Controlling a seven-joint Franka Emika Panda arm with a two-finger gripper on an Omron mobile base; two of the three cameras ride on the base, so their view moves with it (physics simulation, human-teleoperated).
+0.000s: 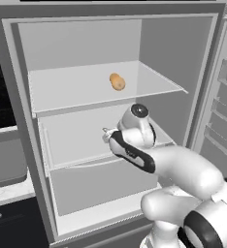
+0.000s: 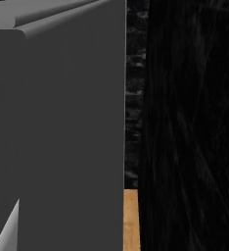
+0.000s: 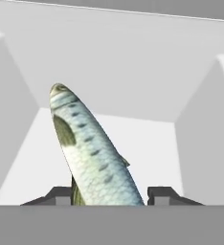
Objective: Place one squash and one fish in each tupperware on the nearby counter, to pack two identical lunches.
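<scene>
Hand [image 3: 109, 194]: reaches into the fridge's middle shelf [image 1: 81, 140], fingers either side of the fish; whether they clamp it cannot be told.
Fish [image 3: 87, 148]: between the fingers, head pointing away.
Squash [image 1: 117, 81]: upper shelf.

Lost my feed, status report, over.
Gripper closed around fish, inside fridge. Squash on upper shelf. Nothing blocking.

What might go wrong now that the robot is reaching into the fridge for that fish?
The fish sticks out far beyond the pincer, whose tips sit only at its near end, so it could swing or slip free when pulled out. The arm is deep between the fridge shelves, so lifting carelessly could knock the fish against the shelf above, where a squash lies.
</scene>
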